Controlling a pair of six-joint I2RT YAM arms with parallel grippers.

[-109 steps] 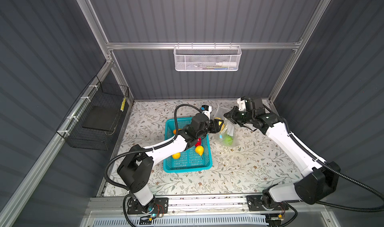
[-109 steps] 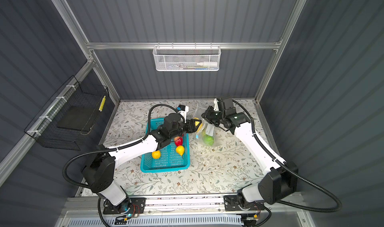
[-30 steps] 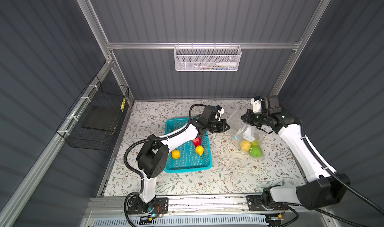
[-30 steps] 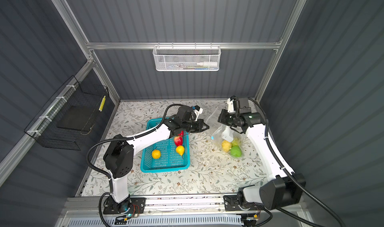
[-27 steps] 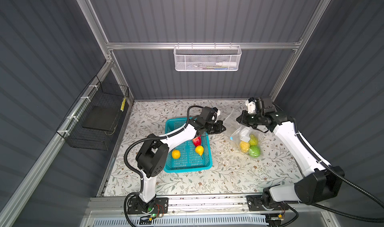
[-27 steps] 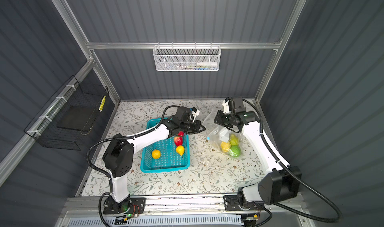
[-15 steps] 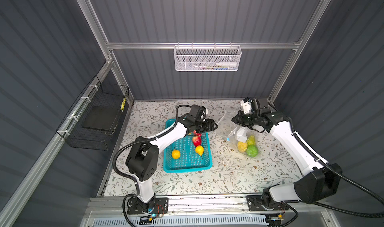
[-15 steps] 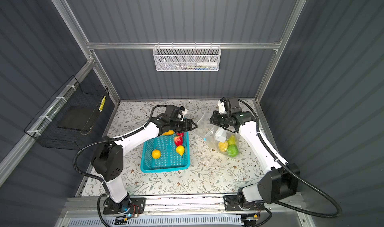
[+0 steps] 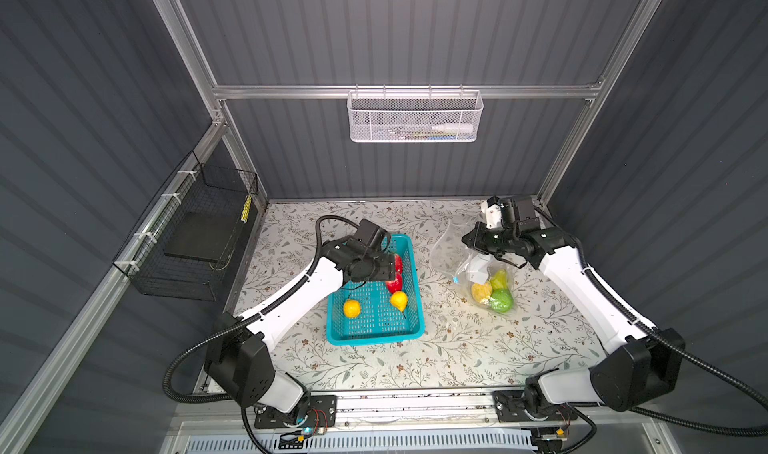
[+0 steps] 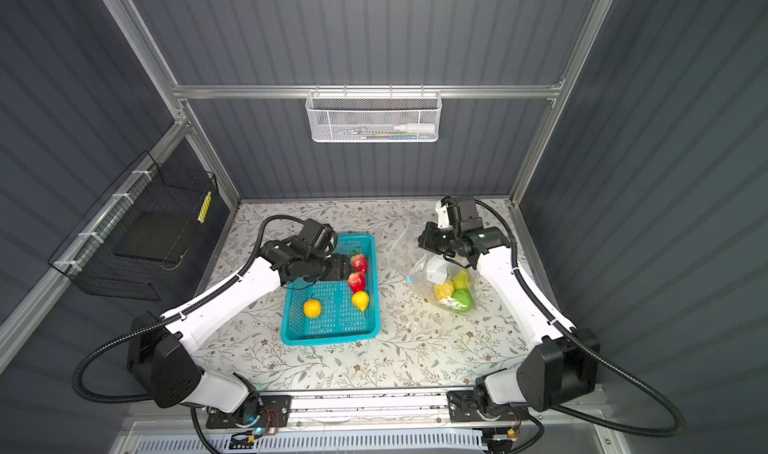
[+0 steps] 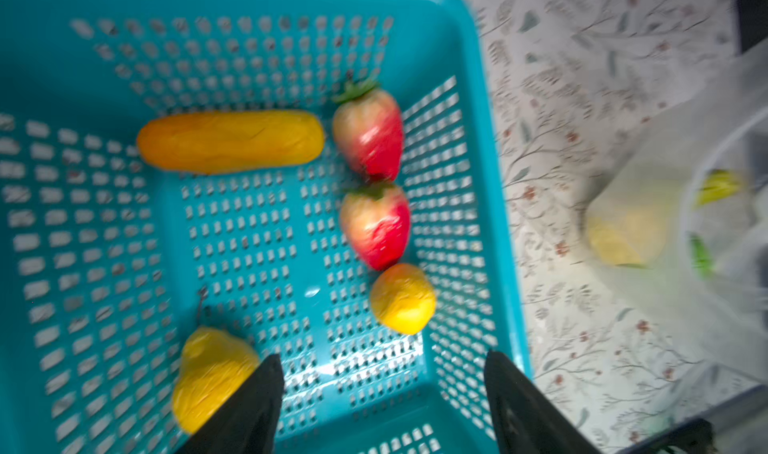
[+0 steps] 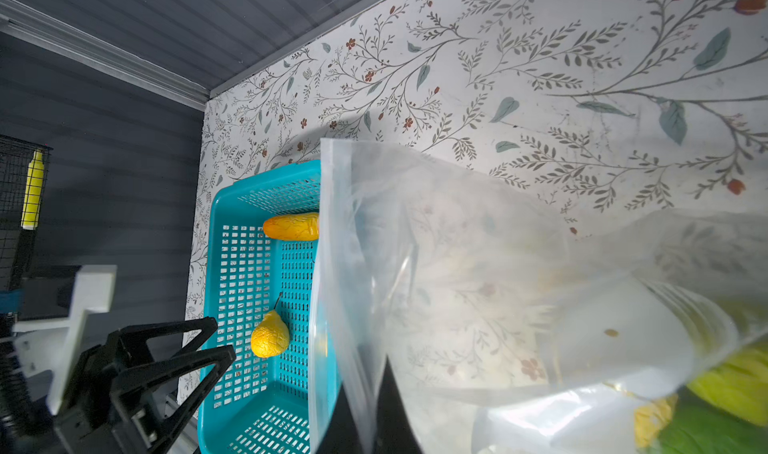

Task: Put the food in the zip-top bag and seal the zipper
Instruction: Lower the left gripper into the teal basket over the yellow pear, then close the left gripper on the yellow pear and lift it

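The left gripper (image 11: 382, 358) hangs wide open, empty, over the teal basket (image 9: 374, 337) holding five fruits (image 11: 230, 140). At the basket's three o'clock, the right gripper (image 9: 473, 242) pinches shut on the zip-top bag (image 9: 446, 256).

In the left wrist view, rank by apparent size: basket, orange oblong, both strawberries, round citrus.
1. basket
2. orange oblong
3. strawberry by the oblong and other strawberry: they look alike, so no ranking between them
4. citrus
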